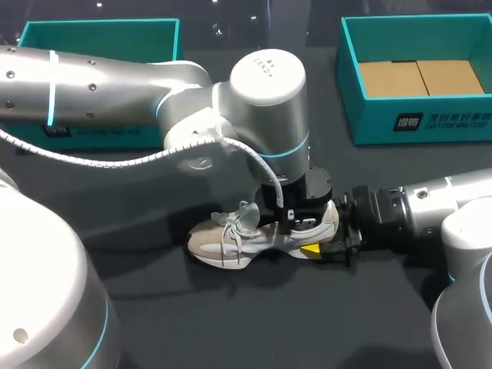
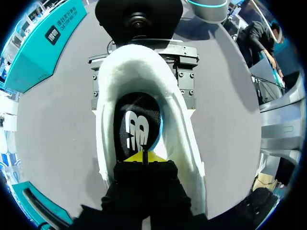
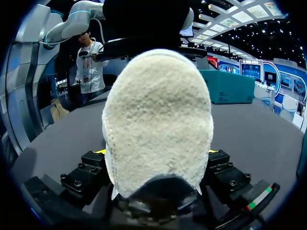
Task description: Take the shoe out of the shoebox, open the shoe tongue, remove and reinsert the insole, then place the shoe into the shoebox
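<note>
A beige and white shoe [image 1: 246,238] stands upright on the dark table, toe to the left. My left gripper [image 1: 296,224] points straight down into its heel opening. In the left wrist view its yellow tips [image 2: 144,157] are pressed together, shut, on the black insole [image 2: 139,120], which lies flat inside the white padded collar [image 2: 144,67]. I cannot tell whether any insole is pinched. My right gripper [image 1: 327,244] comes in level from the right. Its fingers [image 3: 88,167] stand wide and clasp the shoe's heel [image 3: 158,120] from both sides.
The teal shoebox [image 1: 350,92], with brown cardboard on its floor, stands at the back right. A second teal box [image 1: 100,31] sits at the back left, partly behind my left arm. Bare dark table lies in front of the shoe.
</note>
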